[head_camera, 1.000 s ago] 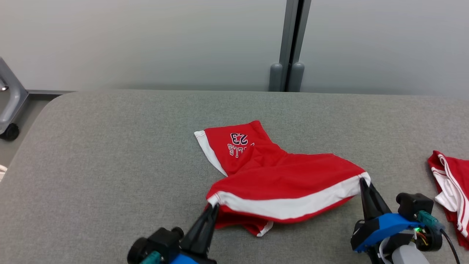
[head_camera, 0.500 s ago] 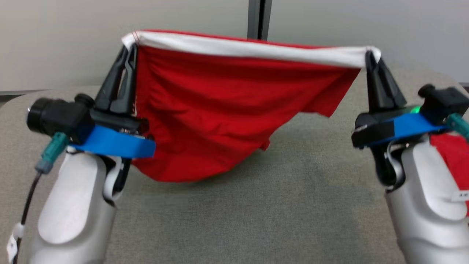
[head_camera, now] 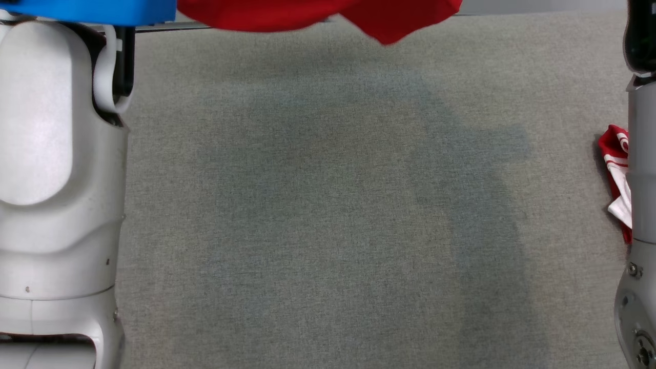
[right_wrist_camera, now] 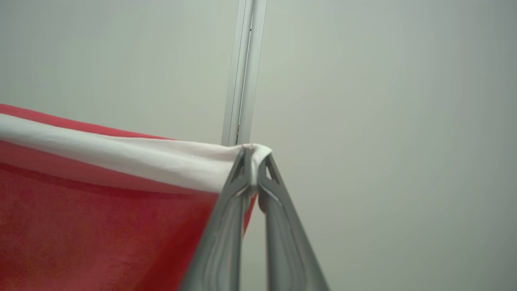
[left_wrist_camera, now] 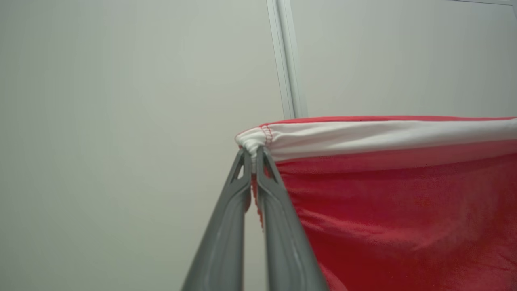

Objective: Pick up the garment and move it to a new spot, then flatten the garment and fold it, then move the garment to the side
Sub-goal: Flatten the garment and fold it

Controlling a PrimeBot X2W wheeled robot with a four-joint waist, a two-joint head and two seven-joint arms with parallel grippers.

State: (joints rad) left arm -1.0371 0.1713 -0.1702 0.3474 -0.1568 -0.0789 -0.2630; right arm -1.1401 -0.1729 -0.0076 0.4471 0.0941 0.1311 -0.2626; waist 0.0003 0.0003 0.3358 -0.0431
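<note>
Hanging clear of the grey padded table (head_camera: 328, 205), the red garment (left_wrist_camera: 383, 202) is stretched taut along its white band (left_wrist_camera: 363, 135) between two pinches. The left gripper (left_wrist_camera: 253, 153) is clamped on one band corner, with the cloth running off toward 3 o'clock. The right gripper (right_wrist_camera: 252, 155) is clamped on the other, with the cloth running toward 9 o'clock. The drape suggests a light, limp knit, best held at these stitched corners. A second red garment (head_camera: 612, 148) lies at 3 o'clock in the head view.

Lighting is bright, even and diffuse, from above. A soft, broad shadow (head_camera: 476, 215) falls on the grey surface (head_camera: 256, 307), centre to right. The garment (head_camera: 287, 10) edge shows motion blur. Both wrist views render soft, with the near foreground defocused.
</note>
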